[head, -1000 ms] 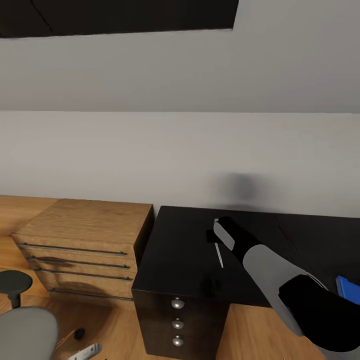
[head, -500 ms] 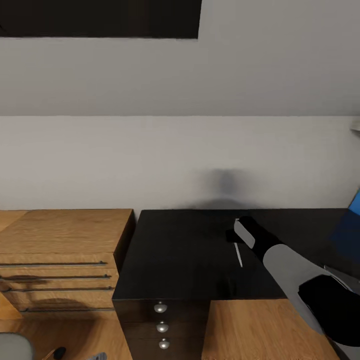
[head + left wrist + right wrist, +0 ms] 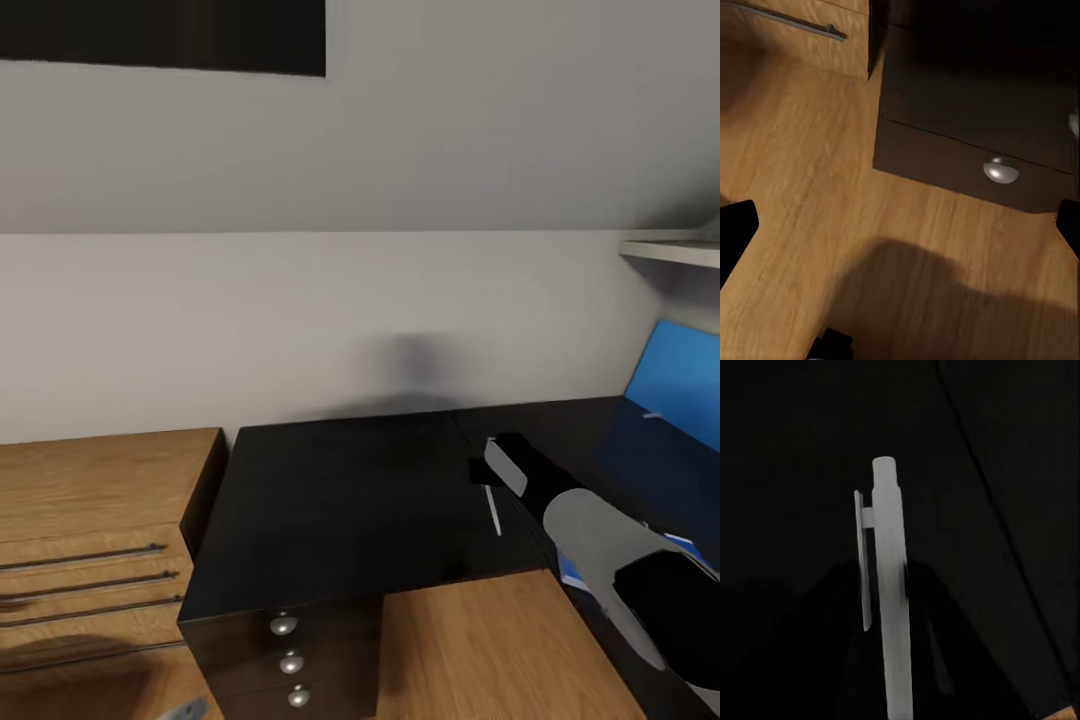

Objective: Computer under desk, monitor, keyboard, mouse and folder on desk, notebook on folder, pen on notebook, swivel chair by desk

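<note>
The right tool [image 3: 492, 478], closed on the white pen [image 3: 492, 510], hangs over the black surface [image 3: 340, 500]; judged mid-carry, the pen must next reach the notebook stack, likely rightward.

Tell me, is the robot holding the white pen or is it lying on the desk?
Held. The slim white pen sticks out from the right hand, hanging above the black desk.

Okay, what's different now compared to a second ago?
The head camera has swung to the robot's right: the wooden dresser slid toward the picture's left edge, the chair left the view, and a blue panel and shelf came in at right. The right gripper still holds the pen above the black desk.
</note>
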